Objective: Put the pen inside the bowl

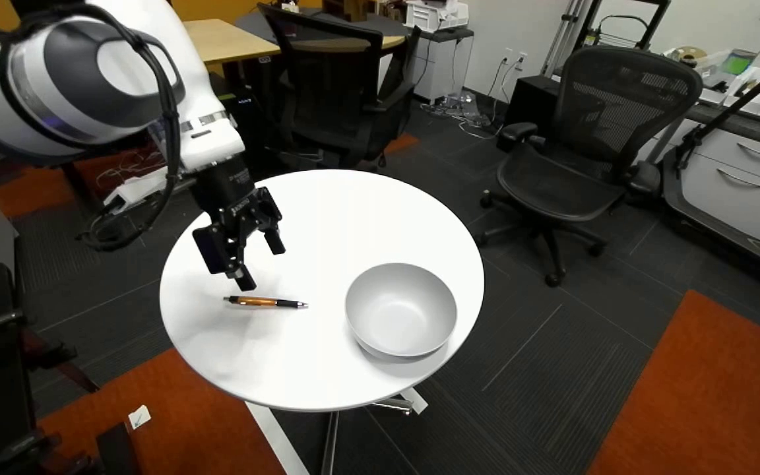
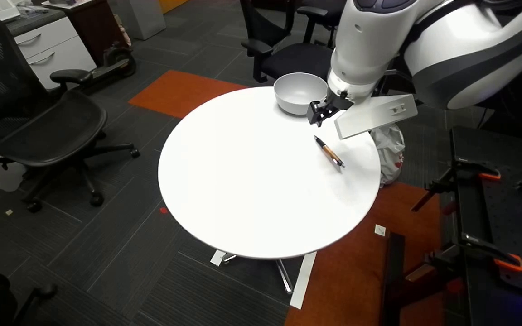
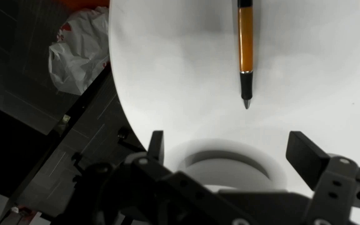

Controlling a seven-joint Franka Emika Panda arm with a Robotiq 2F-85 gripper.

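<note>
The pen is orange-brown with black ends and a metal tip. It lies flat on the round white table, and also shows in an exterior view. In the wrist view the pen points its tip toward my gripper, and its other end is cut off at the top edge. The light grey bowl stands upright near the table's edge, beyond the pen's tip; it also shows in an exterior view. In the wrist view the bowl is partly hidden by the gripper. My gripper is open and empty, above the table beside the pen, touching nothing.
The round table has a bare rim all around. Office chairs stand around it. A plastic bag is on the floor by the table, and a black stand with orange-tipped clamps is close by.
</note>
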